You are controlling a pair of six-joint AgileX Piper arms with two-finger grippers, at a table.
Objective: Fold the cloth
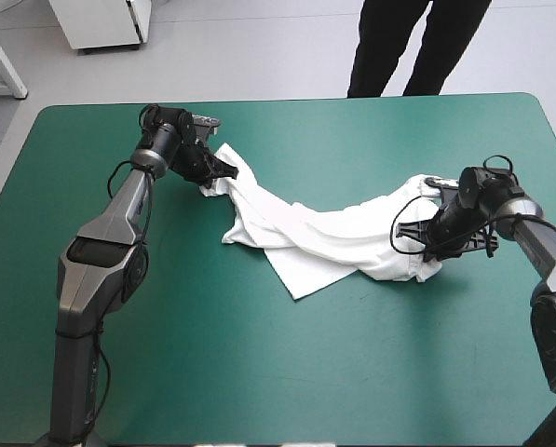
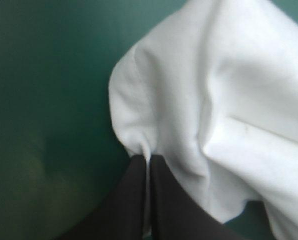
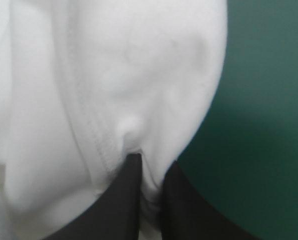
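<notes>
**White T-shirt held at both ends on the worktop**

High view: the white short-sleeved T-shirt (image 1: 324,237) of soft cloth lies as a long, twisted band across the middle of the worktop (image 1: 259,372), which has a teal-green cover. The band runs from the far left part toward the right side. One flat corner of it points toward the near edge. The left hand (image 1: 223,172), with two broad black fin-shaped fingers, is at the far-left end of the T-shirt and is closed on the cloth there. The right hand (image 1: 425,237), of the same kind, is at the other end, on a bunched part, and it also grips the cloth. The two hands are well apart, and between them the T-shirt rests on the worktop.

Left wrist view: the black fingers (image 2: 134,200) are almost together in one point, and a thin fold of the T-shirt (image 2: 228,100) is pressed between their tips. Ahead of the left hand the cloth opens into soft, rounded folds. Beside it there is bare teal-green cover.

Right wrist view: the black fingers (image 3: 119,200) stand nearly together with a small pinch of white cloth between them. A stitched hem runs down to the fingertips. The T-shirt (image 3: 114,75) fills most of the space ahead of the right hand, with bare teal-green cover on one side.
</notes>
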